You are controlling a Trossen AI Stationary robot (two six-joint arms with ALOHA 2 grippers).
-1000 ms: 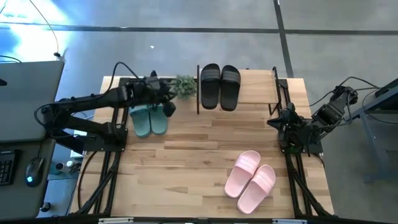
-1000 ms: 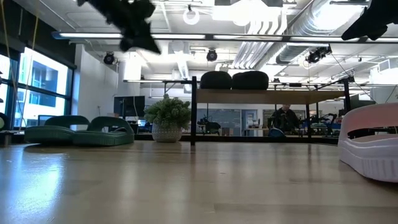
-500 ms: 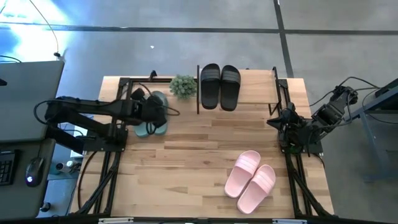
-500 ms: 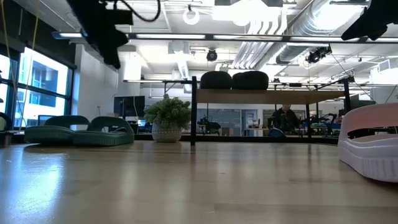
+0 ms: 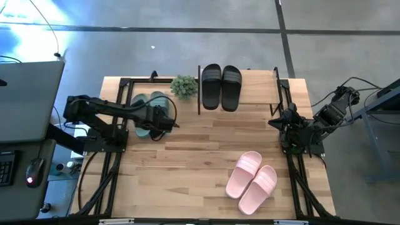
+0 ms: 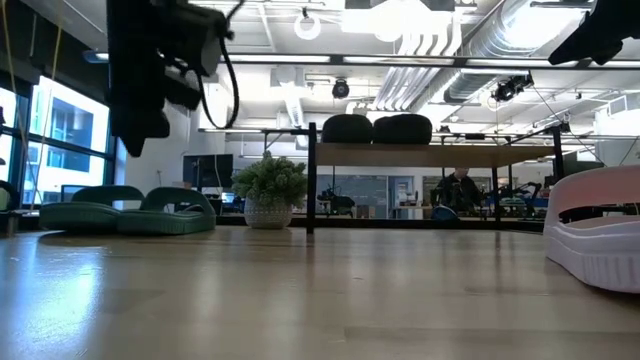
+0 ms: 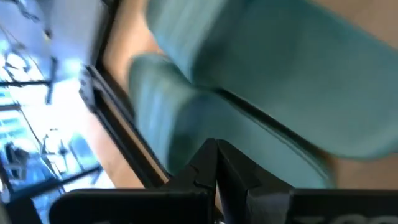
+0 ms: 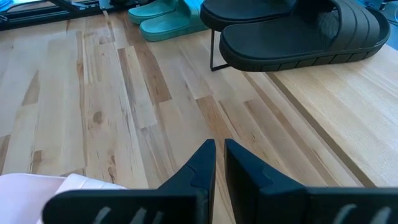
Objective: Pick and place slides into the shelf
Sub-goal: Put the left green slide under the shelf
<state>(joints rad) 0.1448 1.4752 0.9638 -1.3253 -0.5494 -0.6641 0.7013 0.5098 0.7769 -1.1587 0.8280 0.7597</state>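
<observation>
On the shelf [image 5: 256, 87] only the black pair [image 5: 220, 86] sits; teal pair [image 5: 150, 112] and pink pair [image 5: 251, 181] remain on the table. Left gripper [image 5: 167, 120], closed and empty, hovers over the teal pair; right gripper [image 5: 275, 122] is parked closed.

The bench [image 5: 194, 156] centre is left open. The shelf's [image 5: 259, 87] right part is unoccupied; its left is blocked by the black slides [image 5: 220, 86], with a potted plant [image 5: 184, 86] beside.

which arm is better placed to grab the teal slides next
Left. The left gripper hangs right over the teal-green slides, fingers shut. The right gripper is parked, shut, at the far right edge of the table, with the shelf and black slides in between.
</observation>
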